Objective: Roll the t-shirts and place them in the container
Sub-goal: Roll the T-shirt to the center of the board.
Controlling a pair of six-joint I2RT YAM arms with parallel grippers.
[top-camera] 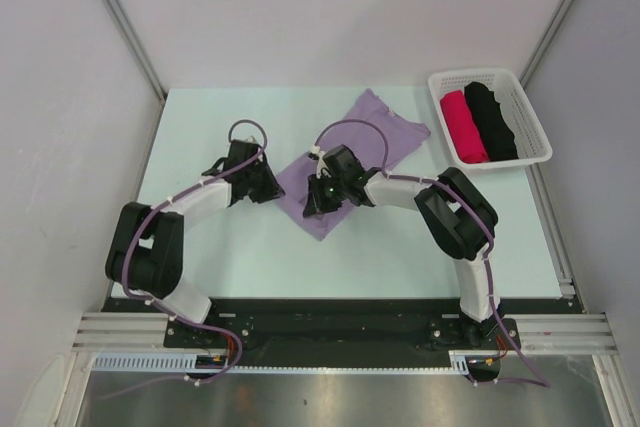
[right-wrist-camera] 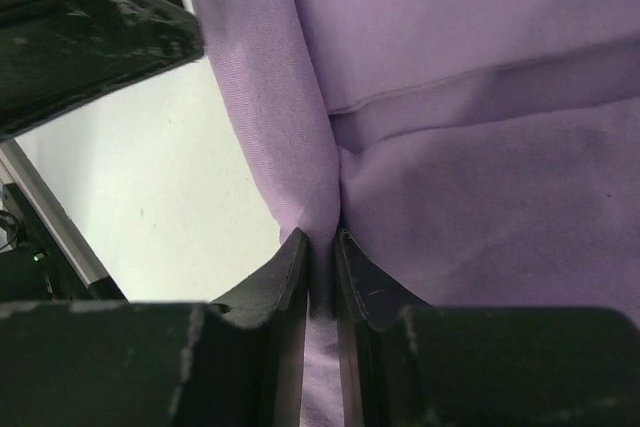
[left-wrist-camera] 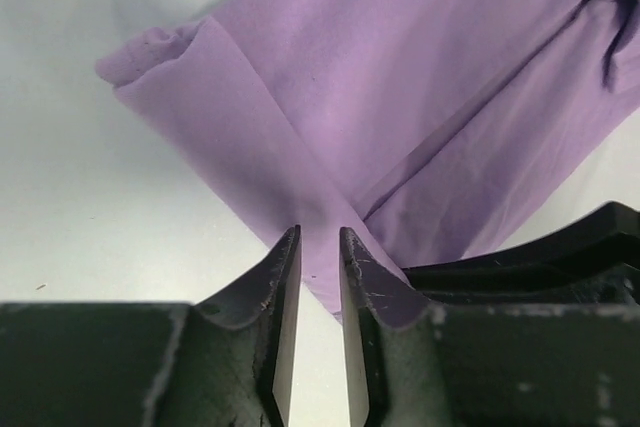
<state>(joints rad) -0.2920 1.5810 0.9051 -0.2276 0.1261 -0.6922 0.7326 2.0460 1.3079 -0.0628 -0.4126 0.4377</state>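
Only the right gripper clamped on the near end of the lilac t-shirt (top-camera: 378,139), ready to start a roll.

The shirt lies flat on the table (top-camera: 250,247), its long axis running diagonally from near-left to far-right, towards the white basket (top-camera: 540,152), which already holds 2 rolls: a crimson-pink roll (top-camera: 463,125) and a black roll (top-camera: 492,119). The left gripper (left-wrist-camera: 318,237) sits at the shirt's left edge, its jaws almost together with a raised fold of cloth just beyond the fingertips. The right gripper (right-wrist-camera: 320,239) is just beside it, further onto the cloth, pinching a ridge of fabric tight. All the free length lies beyond both grippers, towards the far right, so I judge the roll must travel along that diagonal. The right arm is nearer the far end.
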